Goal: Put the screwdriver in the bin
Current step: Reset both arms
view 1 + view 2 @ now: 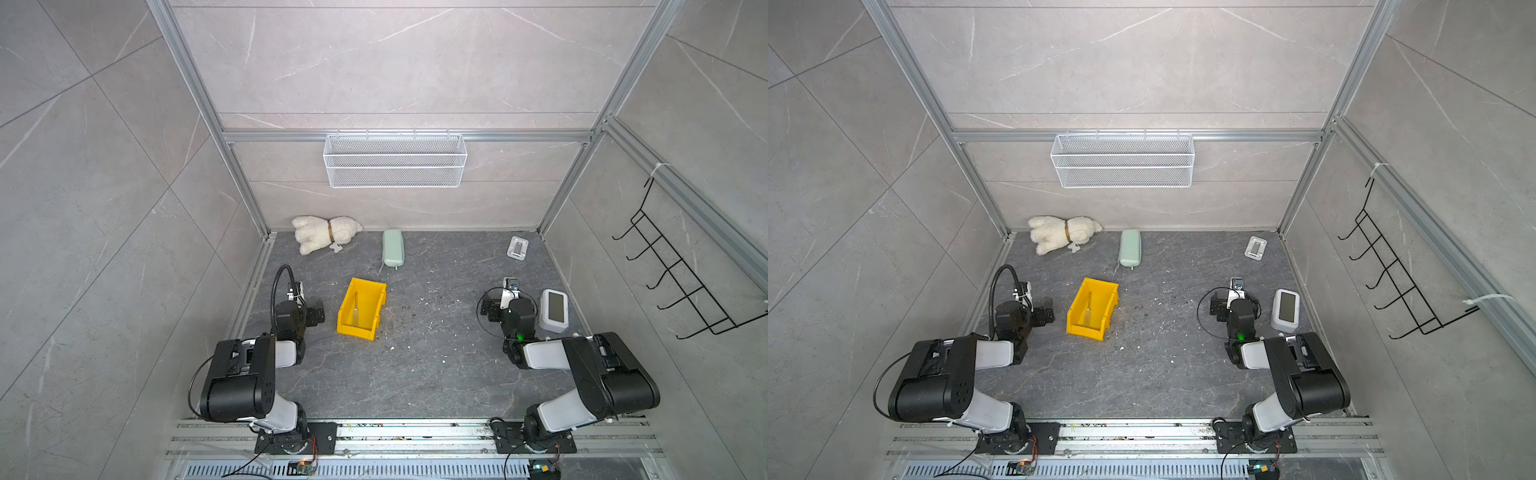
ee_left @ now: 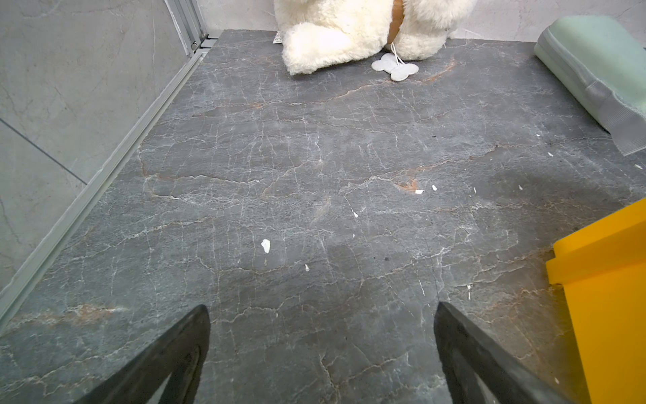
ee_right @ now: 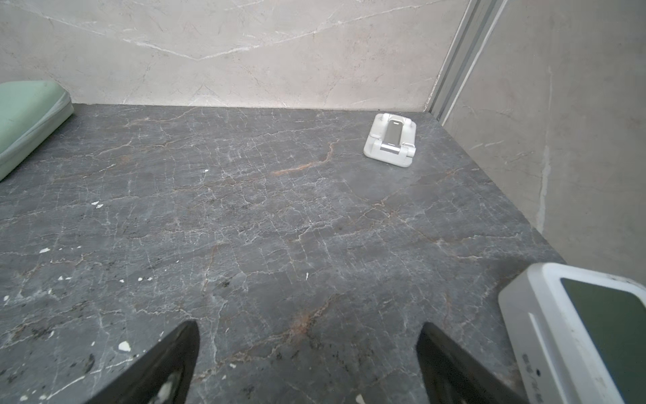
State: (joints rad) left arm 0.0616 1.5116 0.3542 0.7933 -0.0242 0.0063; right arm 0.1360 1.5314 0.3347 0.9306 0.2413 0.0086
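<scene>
The screwdriver [image 1: 355, 311] lies inside the bin [image 1: 375, 309], flat on its floor, with the clear handle toward the near end and the thin dark shaft pointing to the far wall; both top views show it there, so I judge that the task is done. It looks light and stiff, and the smooth plastic handle is probably a little slippery, so the thicker handle would be the better place to take hold, not the thin shaft. The left gripper [image 2: 321, 353] rests low over the desk [image 1: 436, 374] just beside the bin, its jaws spread wide with only bare stone between them. The right gripper [image 3: 307, 363] is well apart from the bin, near a white device with a screen [image 1: 554, 309]; its jaws also stand wide and hold nothing.
</scene>
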